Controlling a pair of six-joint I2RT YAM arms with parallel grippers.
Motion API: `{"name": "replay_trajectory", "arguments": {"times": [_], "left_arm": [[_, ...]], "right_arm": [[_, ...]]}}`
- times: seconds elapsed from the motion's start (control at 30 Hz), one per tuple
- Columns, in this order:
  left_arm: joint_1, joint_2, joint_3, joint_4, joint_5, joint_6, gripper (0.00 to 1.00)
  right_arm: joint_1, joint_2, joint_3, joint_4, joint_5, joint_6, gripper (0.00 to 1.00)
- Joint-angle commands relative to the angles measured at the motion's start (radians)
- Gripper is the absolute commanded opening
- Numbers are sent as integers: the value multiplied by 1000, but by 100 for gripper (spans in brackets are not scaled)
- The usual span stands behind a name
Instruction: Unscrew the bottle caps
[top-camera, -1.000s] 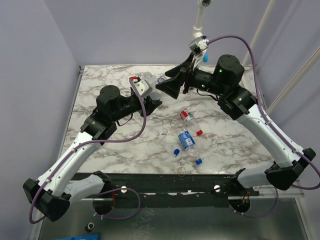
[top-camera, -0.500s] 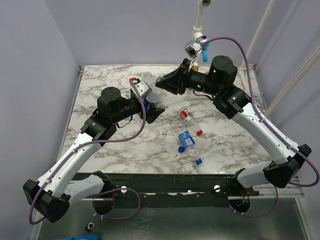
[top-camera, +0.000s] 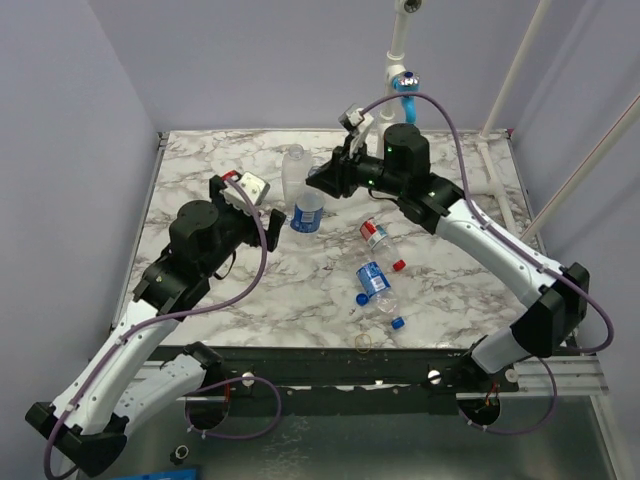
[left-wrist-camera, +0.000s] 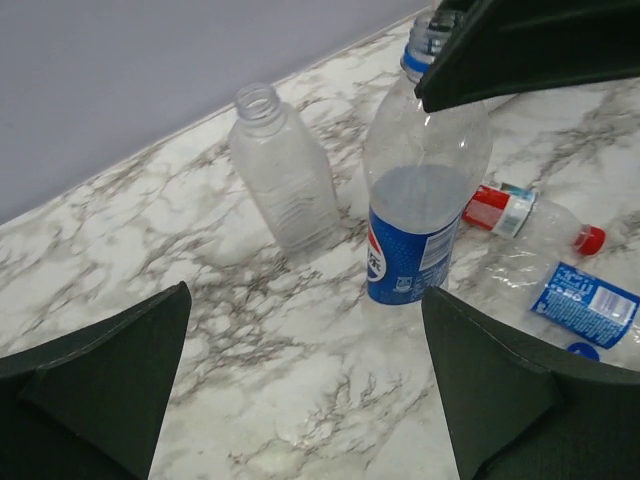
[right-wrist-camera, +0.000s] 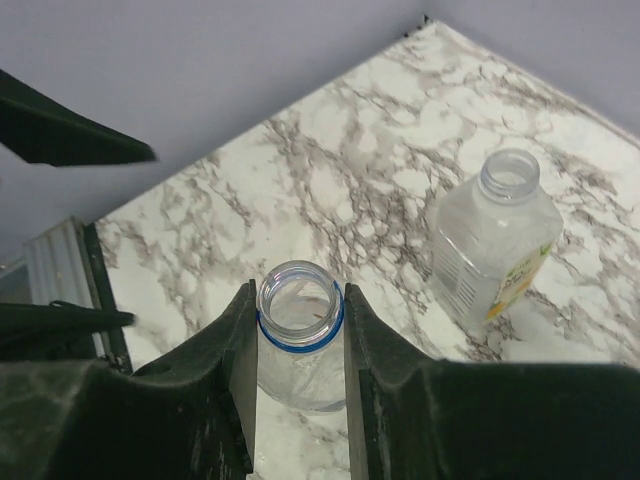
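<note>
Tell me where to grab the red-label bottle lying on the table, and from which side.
Grip the red-label bottle across its clear body beside the label, coming straight down from above. It lies on its side on the table, so both flanks are exposed. The lying blue-label bottle sits close to its near end, so probably stay off that.

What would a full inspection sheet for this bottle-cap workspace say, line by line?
Surface: marble table; nothing spilled seen.
Job's things: upright bottle, uncapped; red-label bottle and blue-label bottle lying; red cap, two blue caps near them.
Clutter: wide bottle, rubber band.
Grippers: right gripper, fingers shut on upright bottle's neck; left gripper open, empty.
Cables: purple cables along both arms.
Surroundings: lilac walls, white pole.
</note>
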Motion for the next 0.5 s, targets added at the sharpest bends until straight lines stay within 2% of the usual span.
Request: {"name": "replay_trajectory", "arguments": {"times": [0.0, 0.2, 0.47], "left_arm": [[8, -34, 45, -108, -216, 18, 99], [18, -17, 120, -161, -238, -4, 99], [41, -20, 174, -172, -397, -62, 99]], "right_arm": [[3, 95, -17, 64, 43, -68, 2], [48, 239, 45, 141, 127, -115, 2], [140, 430, 169, 214, 253, -239, 2]]}}
